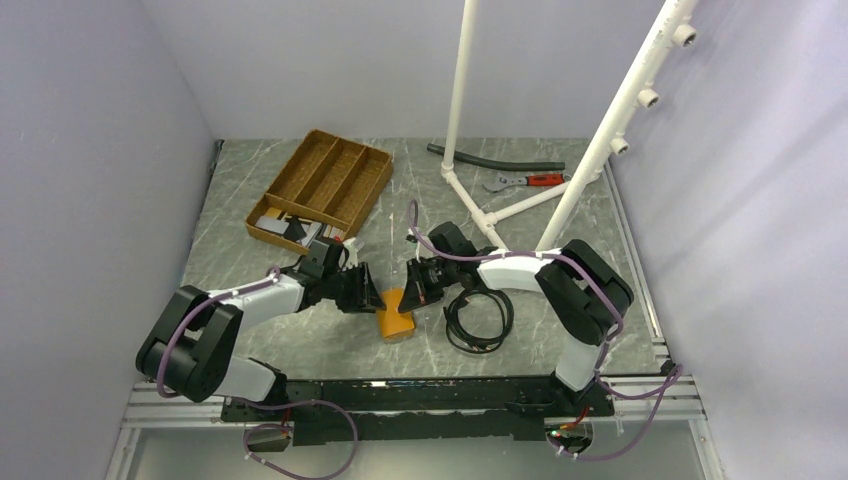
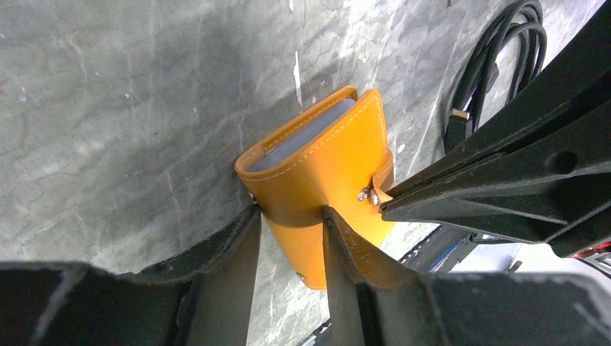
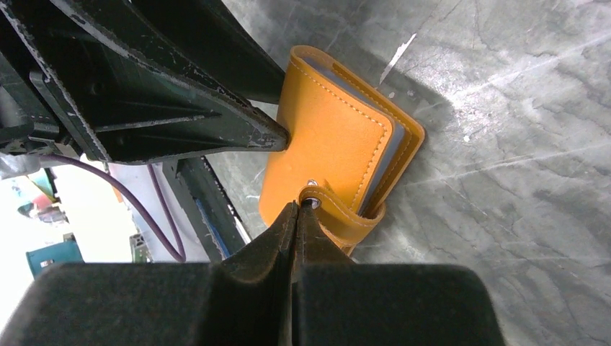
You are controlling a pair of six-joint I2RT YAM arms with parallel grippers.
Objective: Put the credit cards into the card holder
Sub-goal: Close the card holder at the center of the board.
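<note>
— Where do we find the card holder (image 1: pixel 396 318)?
— We see it folded over on the grey table (image 1: pixel 330 345), near the middle, at the near side between the two grippers. Pale blue-grey pockets show along its open edge.
— How do we read the left gripper (image 2: pixel 290 213)?
— It reaches in from the left, its fingers (image 2: pixel 230 252) closing on the holder's folded end, one on each face.
— And the right gripper (image 3: pixel 297 209)?
— Its jaws are together, tips against the snap tab (image 3: pixel 346 218). We cannot tell whether the strap is pinched between them.
— The credit cards (image 1: pixel 272 229)?
— We make out grey and dark ones in the nearest compartment of the wooden tray (image 1: pixel 335 170), far and left of the holder, well apart from it.
— Anything else close by?
— A coiled black cable (image 1: pixel 478 318) lies just right of the holder.
</note>
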